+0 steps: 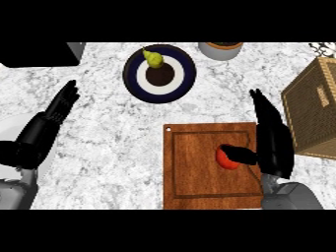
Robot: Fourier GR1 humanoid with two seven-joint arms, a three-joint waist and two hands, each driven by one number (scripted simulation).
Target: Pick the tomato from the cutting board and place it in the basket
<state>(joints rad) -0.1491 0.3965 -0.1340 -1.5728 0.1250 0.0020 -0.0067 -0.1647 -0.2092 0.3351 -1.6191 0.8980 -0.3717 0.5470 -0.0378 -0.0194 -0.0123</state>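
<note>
Resting at the far left over the white counter: the left robot hand, fingers straight and holding nothing. Sitting a bit further along, near the back: a dark plate with a small pear on it. Lying in the middle: the brown cutting board. Still sitting on that board, toward its right side: the red tomato. Reaching in beside it: the right robot hand, fingers stretched out long, thumb touching the tomato, maybe just starting to close, though hard to tell from here. Not yet lifting anything. Waiting at the far right, well apart from the board: the woven basket. Still left to do: grabbing, lifting, carrying across and dropping in.
</note>
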